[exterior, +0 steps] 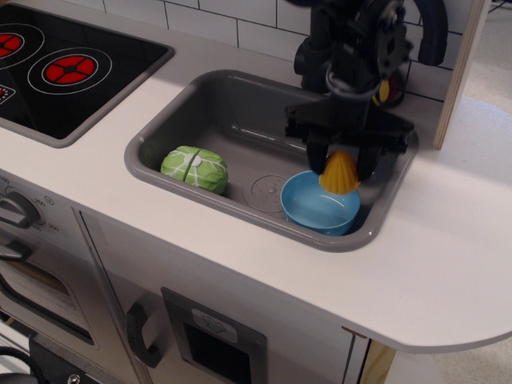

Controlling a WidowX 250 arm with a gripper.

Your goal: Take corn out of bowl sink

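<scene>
The gripper (342, 162) is shut on the corn (340, 174), a small yellow-orange cone, and holds it in the air just above the back rim of the bowl. The light blue bowl (316, 206) stands empty at the front right of the grey sink (160, 128), next to the round drain (266, 192). The corn's top is hidden between the black fingers.
A green cabbage-like toy (194, 169) lies at the sink's front left. A round yellow-and-red toy (386, 90) shows partly behind the arm at the back right. The black stovetop (64, 68) is at the left. A wooden panel (460, 72) stands at the right.
</scene>
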